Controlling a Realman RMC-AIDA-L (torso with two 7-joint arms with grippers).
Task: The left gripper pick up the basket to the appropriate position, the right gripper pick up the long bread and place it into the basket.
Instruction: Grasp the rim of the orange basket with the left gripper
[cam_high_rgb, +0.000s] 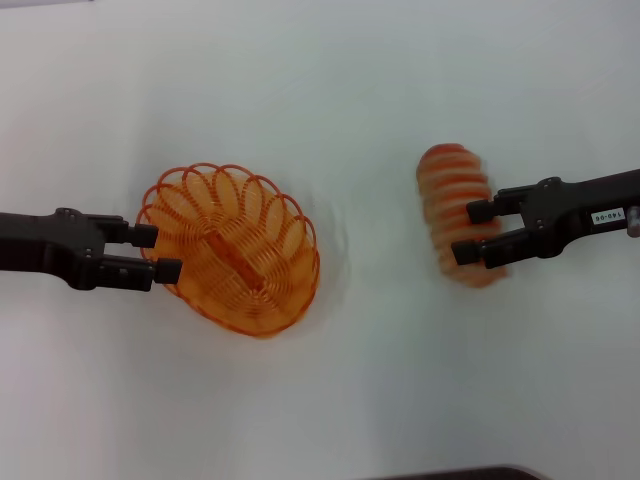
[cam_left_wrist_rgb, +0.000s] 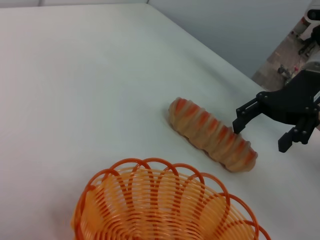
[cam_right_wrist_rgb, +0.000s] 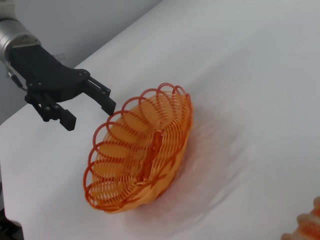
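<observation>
The orange wire basket (cam_high_rgb: 235, 250) stands on the white table, left of the middle; it also shows in the left wrist view (cam_left_wrist_rgb: 160, 205) and the right wrist view (cam_right_wrist_rgb: 142, 155). My left gripper (cam_high_rgb: 160, 252) is open at the basket's left rim, its fingertips right beside the loops, holding nothing. The long bread (cam_high_rgb: 455, 210) lies right of the middle, also seen in the left wrist view (cam_left_wrist_rgb: 210, 132). My right gripper (cam_high_rgb: 470, 232), with the white label, is open over the bread's right part, both fingers above it. The left wrist view shows it by the bread's end (cam_left_wrist_rgb: 262, 132).
The white table (cam_high_rgb: 320, 400) stretches all around both things. A dark object (cam_high_rgb: 460, 473) shows at the front edge. In the left wrist view the table's far edge (cam_left_wrist_rgb: 210, 50) runs behind the bread.
</observation>
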